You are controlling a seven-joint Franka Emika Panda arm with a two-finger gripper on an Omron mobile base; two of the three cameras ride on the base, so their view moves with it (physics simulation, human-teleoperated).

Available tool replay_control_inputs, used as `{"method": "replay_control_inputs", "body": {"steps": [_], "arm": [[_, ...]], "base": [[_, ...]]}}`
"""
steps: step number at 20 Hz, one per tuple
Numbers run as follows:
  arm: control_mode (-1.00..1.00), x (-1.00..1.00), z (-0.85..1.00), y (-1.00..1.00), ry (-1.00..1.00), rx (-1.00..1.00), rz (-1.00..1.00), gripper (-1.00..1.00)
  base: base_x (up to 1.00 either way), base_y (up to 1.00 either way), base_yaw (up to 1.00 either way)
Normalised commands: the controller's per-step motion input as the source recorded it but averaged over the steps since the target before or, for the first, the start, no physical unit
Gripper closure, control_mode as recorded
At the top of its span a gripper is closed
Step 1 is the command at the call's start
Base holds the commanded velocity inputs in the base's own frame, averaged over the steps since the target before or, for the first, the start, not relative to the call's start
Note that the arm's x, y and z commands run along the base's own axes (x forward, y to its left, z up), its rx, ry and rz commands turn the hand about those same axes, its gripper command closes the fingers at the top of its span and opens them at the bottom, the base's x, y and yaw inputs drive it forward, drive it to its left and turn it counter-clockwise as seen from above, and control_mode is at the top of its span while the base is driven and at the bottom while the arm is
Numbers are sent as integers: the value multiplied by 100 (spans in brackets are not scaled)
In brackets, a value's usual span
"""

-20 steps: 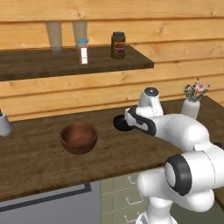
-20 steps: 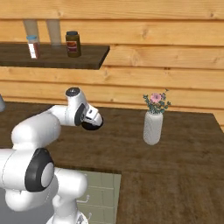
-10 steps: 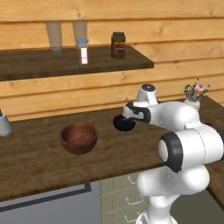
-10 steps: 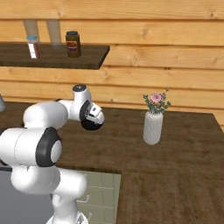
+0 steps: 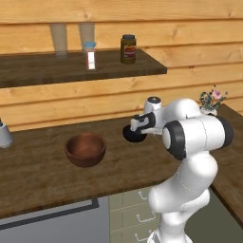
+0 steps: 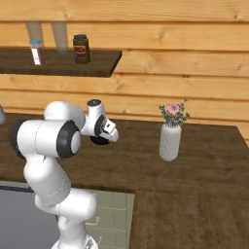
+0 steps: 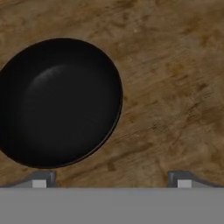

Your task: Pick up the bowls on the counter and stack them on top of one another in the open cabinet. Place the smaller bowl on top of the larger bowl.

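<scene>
While the arm reaches low over the surface [image 5: 42, 180] in the left base view, the tool [image 5: 134, 129] is seen poised just above the small black bowl [image 5: 133, 137], which sits on the dark wood to the right of the wide reddish-brown wooden bowl [image 5: 85, 149], the two bowls being apart. A wall shelf [image 5: 71, 69] with a brown jar [image 5: 128, 49] hangs above.

From the right base view, the tool [image 6: 108, 132] is seen pointed down at the black bowl [image 6: 98, 141], partly hidden behind the wrist; a white vase with flowers [image 6: 169, 136] stands well to the side and is not in the way.

Through the hand view, the black bowl [image 7: 59, 103] is seen lying left of centre on the surface [image 7: 175, 87], with the two fingertips [image 7: 41, 179] spread wide and nothing held between them. The step in hand is judged to be the approach to this bowl. For a sound grip, the tool should be shifted until one finger falls inside the rim and the other outside, then lowered straight before the wall is pinched; a descent from the present offset could strike the rim and push the bowl.
</scene>
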Motion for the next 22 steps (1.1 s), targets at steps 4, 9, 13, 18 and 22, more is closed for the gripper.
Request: {"method": "replay_control_inputs", "body": {"steps": [4, 9, 13, 18, 22], "arm": [[-100, 49, -34, 0, 5, 0, -1, -100], [-100, 36, -31, 0, 4, 0, -1, -100], [-100, 10, -39, 0, 4, 0, 0, -100], [-100, 3, -31, 0, 0, 0, 0, 100], [-100, 6, -3, 0, 0, 0, 0, 100]], "base": [[0, 0, 0], [0, 0, 0], [0, 0, 0], [0, 0, 0], [0, 0, 0]]}}
